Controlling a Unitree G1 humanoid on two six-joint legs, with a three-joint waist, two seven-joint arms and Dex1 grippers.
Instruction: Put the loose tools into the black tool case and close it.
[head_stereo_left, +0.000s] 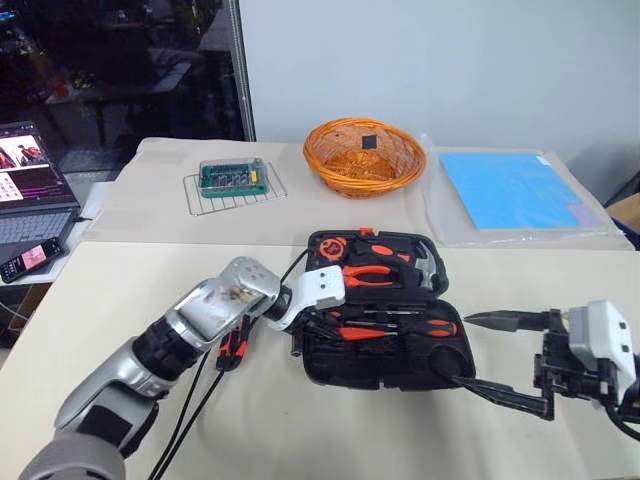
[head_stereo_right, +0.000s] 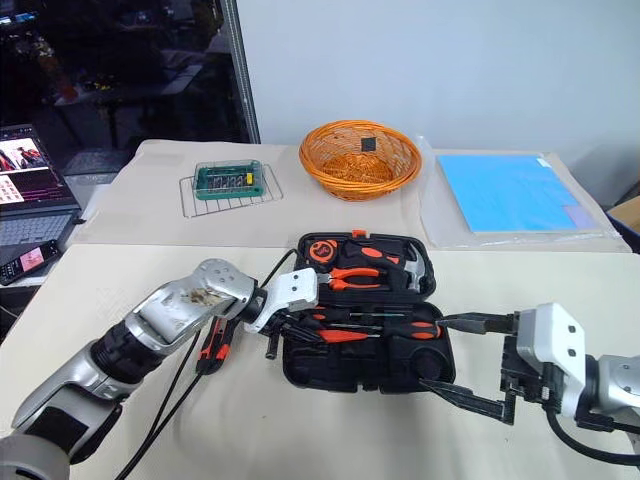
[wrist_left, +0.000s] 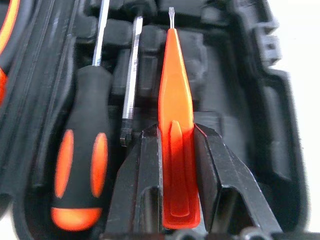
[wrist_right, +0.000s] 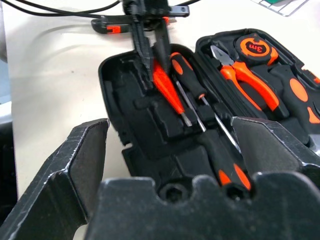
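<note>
Over the open black plastic tool case (head_stereo_left: 400, 345) at frame centre, left gripper (wrist_left: 176, 150) clamps the thin orange screwdriver (wrist_left: 175, 130); right gripper (head_stereo_left: 500, 355) waits spread. Next, seat it in its recess.

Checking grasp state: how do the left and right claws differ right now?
The left claw is shut on the thin orange screwdriver; the right claw is open and holds nothing. The left claw reaches into the black tool case over its near half; the right claw sits outside the case, at its right edge. Both have two black fingers.
</note>
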